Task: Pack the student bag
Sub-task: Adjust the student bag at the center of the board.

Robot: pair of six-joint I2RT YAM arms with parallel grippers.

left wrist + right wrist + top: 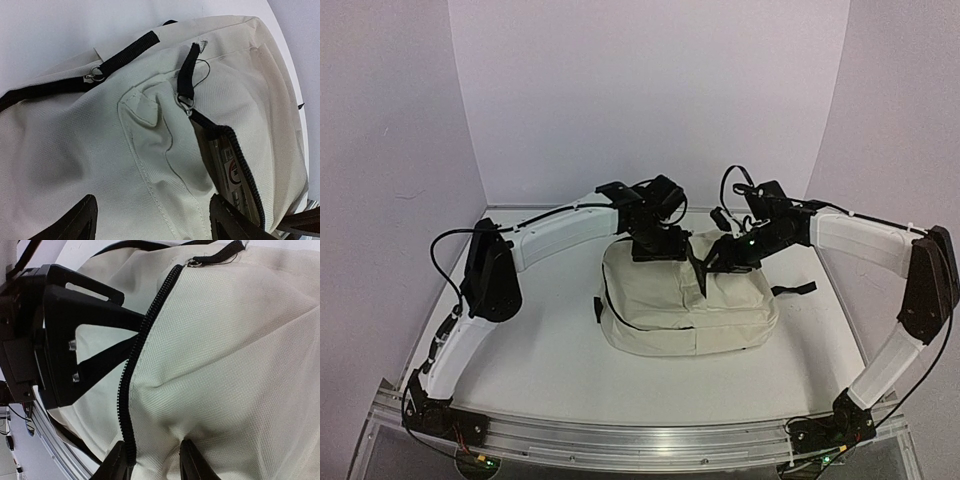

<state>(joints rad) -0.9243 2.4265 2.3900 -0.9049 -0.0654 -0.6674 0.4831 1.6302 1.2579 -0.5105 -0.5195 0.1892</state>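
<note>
Left hand (152, 226): fingers spread wide with nothing between them, hovering just over the cream cloth. Student bag (690, 310) lies flat at the centre of the counter (540, 380), between both hands. Zipper (242, 165) gapes at lower right of the left wrist view. Something printed shows inside, too dim to name. Right hand (155, 465), bottom of its own frame: fingers straddle a puckered fold beside the zipper teeth; real grip or mere touch, cannot tell. Judgement: soft, light, limp cloth, likely to sag and bunch if lifted. Best hold is the black pull tab (186, 75) or the stiffer zipper edge, not the loose panel.
</note>
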